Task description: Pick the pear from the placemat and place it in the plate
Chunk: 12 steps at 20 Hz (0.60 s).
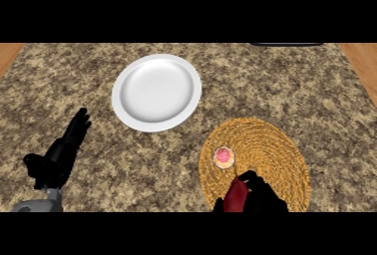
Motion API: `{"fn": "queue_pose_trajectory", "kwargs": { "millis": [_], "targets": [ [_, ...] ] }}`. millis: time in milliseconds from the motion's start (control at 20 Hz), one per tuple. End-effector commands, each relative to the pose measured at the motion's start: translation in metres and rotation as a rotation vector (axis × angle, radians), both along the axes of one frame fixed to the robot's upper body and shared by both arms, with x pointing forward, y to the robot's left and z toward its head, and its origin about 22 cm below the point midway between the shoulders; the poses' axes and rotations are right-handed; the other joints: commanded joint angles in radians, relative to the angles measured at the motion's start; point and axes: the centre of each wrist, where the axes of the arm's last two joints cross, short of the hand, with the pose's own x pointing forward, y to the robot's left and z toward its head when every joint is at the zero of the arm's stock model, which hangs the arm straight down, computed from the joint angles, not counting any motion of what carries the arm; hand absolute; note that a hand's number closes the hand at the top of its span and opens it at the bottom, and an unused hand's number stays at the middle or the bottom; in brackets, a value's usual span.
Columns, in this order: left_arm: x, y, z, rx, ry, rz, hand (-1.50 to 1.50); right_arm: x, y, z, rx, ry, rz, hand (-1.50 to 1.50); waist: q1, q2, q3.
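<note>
Sitting on the left part of the placemat [283, 149], the cupcake [223, 156] is untouched. Right hand [261, 196] comes in from the lower edge over the mat, at the pear, just below the cupcake; open or closed, cannot tell. Dark red shape [236, 196] against that hand, the pear. Plate [156, 92] up-left of the mat, near but apart, bare counter [294, 84] between them. Left hand [59, 154] rests at far left, fingers straight, pointing up, holding nothing, well clear of the plate.
</note>
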Motion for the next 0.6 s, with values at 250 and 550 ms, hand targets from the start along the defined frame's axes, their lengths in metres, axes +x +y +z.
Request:
{"fn": "queue_pose_trajectory", "kwargs": {
  "millis": [250,550],
  "targets": [
    [0.001,-0.005,0.002,0.011,-0.006,0.008,0.0,-0.022,0.036,0.058,-0.037,-0.176,-0.102,1.5,0.005,0.0,0.001],
    [0.008,0.009,-0.001,0.02,0.003,0.016,0.0,-0.014,0.039,0.083,-0.126,-0.386,-0.056,1.5,0.0,0.001,-0.001]
  ]
}}
